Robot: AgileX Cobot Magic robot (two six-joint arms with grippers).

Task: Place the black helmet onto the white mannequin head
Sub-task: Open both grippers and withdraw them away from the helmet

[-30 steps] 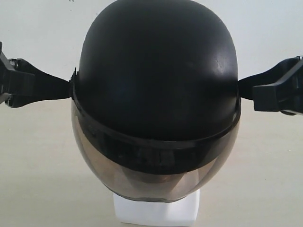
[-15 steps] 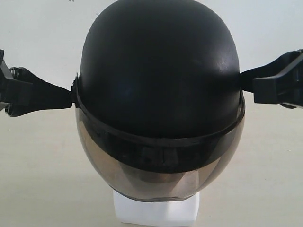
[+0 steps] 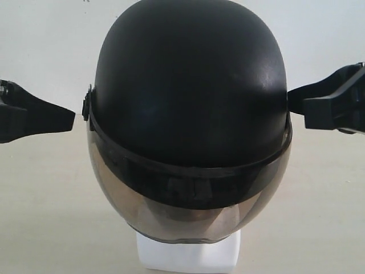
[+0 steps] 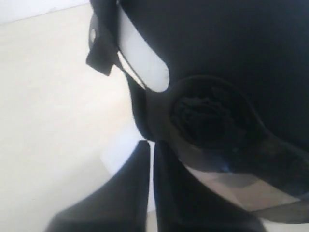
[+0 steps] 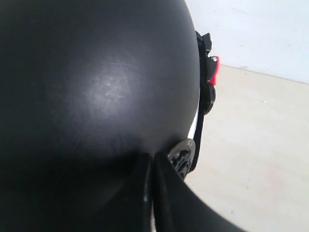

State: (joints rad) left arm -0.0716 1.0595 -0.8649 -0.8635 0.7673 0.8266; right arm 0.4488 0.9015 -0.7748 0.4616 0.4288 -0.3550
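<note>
Placement appears complete, the black helmet covering the white mannequin head; the left claw, pressed together, sits clear at 9 o'clock, while the right claw, pressed together at 3 o'clock, likely needs withdrawing.

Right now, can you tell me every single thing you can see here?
rounded black helmet: one, black, sitting over the head in the middle
smoky see-through visor: one, brownish grey, on the helmet's front, covering the face
smooth white plastic mannequin head: one, white, under the helmet; mostly its blocky neck base shows
small red tab: one, red, at the helmet's rim
table: one, pale beige, under the head
wall: one, white, behind everything
left gripper: one, black, shut, beside the helmet's left side, not touching it
right gripper: one, black, shut, tip against the helmet's right side
</note>
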